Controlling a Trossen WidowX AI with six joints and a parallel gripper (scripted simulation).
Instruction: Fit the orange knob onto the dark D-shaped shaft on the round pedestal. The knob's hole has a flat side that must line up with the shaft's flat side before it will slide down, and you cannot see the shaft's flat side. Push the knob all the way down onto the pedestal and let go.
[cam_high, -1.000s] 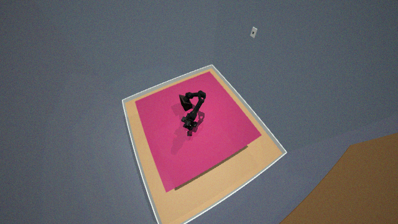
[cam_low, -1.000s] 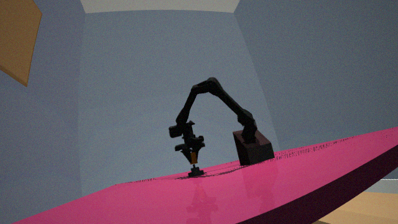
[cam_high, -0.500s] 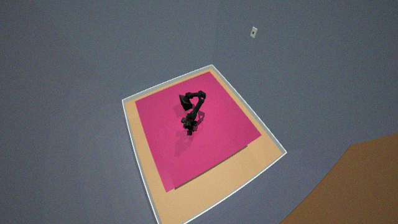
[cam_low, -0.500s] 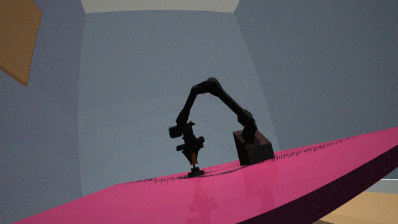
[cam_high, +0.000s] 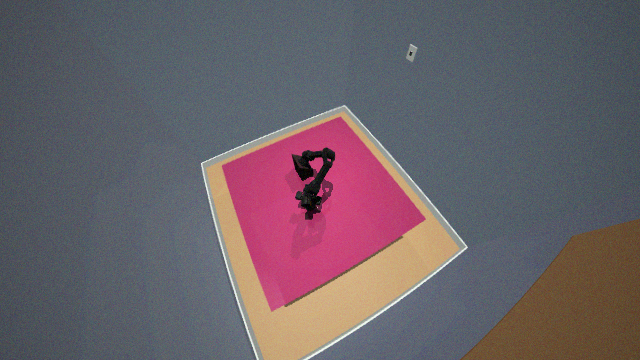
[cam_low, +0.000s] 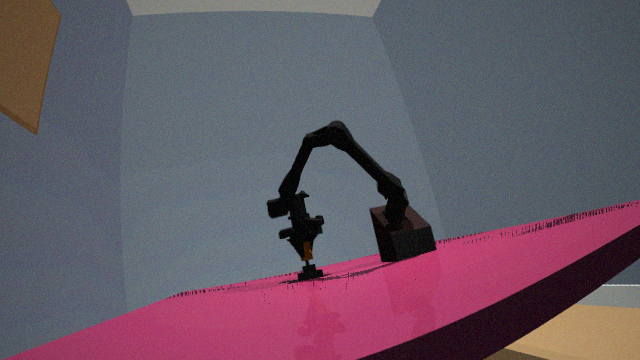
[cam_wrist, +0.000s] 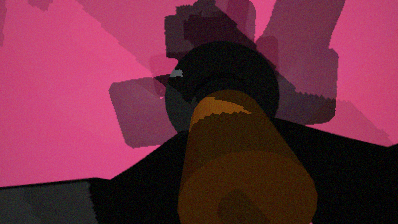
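The black metal-look jaws clench the upright orange cylindrical knob (cam_low: 308, 251) (cam_wrist: 240, 135) above the round dark pedestal (cam_low: 310, 274) (cam_wrist: 220, 56), towards five o'clock in the wrist view, so flat-finding seems in hand, probably calling for gentle twisting under light downward pressure.

Plain bright pink on the counter (cam_high: 270, 200) (cam_low: 240, 310) (cam_wrist: 50, 125), mottled by darker mauve shadows. Black along the arm (cam_high: 322, 175) (cam_low: 367, 160) and on the jaws. Orange on the knob (cam_low: 307, 251) (cam_wrist: 245, 135), shading to deep brown, with one brighter patch. Near-black on the round pedestal (cam_low: 310, 273) (cam_wrist: 225, 60), with a pale grey fleck. Muted blue-grey across the wall (cam_low: 250, 75); white on the small plate (cam_high: 412, 48), dark-centred.
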